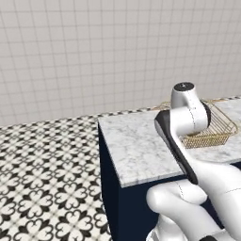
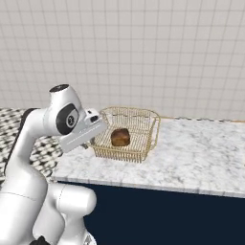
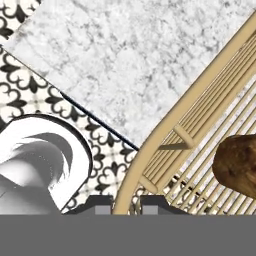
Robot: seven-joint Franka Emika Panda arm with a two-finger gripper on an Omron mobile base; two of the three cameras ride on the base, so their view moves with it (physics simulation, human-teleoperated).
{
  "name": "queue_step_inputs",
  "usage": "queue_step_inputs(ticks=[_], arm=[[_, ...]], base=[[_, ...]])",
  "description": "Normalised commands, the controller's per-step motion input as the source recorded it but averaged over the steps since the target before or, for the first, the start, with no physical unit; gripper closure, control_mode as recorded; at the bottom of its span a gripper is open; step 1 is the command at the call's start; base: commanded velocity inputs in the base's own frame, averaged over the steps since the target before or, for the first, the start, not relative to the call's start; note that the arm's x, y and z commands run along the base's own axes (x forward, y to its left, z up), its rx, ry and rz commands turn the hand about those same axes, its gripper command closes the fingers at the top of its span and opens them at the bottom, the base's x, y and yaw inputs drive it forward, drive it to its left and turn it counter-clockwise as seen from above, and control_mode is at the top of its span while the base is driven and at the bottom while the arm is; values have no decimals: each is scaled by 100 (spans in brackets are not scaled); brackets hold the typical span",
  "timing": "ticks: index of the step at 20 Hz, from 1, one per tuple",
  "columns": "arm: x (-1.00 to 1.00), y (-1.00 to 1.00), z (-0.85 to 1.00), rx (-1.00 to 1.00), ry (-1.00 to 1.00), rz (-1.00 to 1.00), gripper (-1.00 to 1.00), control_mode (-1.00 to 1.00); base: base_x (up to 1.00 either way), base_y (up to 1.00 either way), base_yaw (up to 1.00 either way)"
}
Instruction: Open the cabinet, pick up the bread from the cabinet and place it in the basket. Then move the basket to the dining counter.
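Observation:
The golden wire basket (image 2: 143,125) hangs from my gripper above the marbled top of the dining counter (image 2: 196,150), near its left end. A small brown bread (image 2: 120,137) lies inside it. My gripper (image 2: 92,140) is at the basket's left side, shut on the rim. In the hand view the rim of the basket (image 3: 200,95) runs down between the two fingertips of the gripper (image 3: 126,205), and the bread (image 3: 238,165) shows at the right. In the left base view my arm covers part of the basket (image 1: 214,136) above the counter (image 1: 136,146). The cabinet is out of view.
A black-and-white patterned floor (image 1: 47,179) lies left of the counter's dark navy base (image 1: 109,188). A pale tiled wall (image 2: 143,52) runs behind the counter. Bare marble stretches to the right of the basket (image 2: 206,143).

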Motion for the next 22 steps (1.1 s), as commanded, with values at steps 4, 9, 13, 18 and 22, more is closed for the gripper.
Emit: queue_step_inputs(ticks=[4, 9, 13, 18, 22], arm=[[100, 0, -66, 0, 0, 0, 100, -100], [100, -6, -79, 0, -5, 0, 100, -100], [66, 0, -70, 5, -1, 0, 100, -100], [45, 0, -81, 0, 6, 0, 100, -100], [21, 1, -61, 0, 0, 0, 100, -100]], base=[[0, 0, 0], [0, 0, 0], [0, 0, 0], [0, 0, 0], [0, 0, 0]])
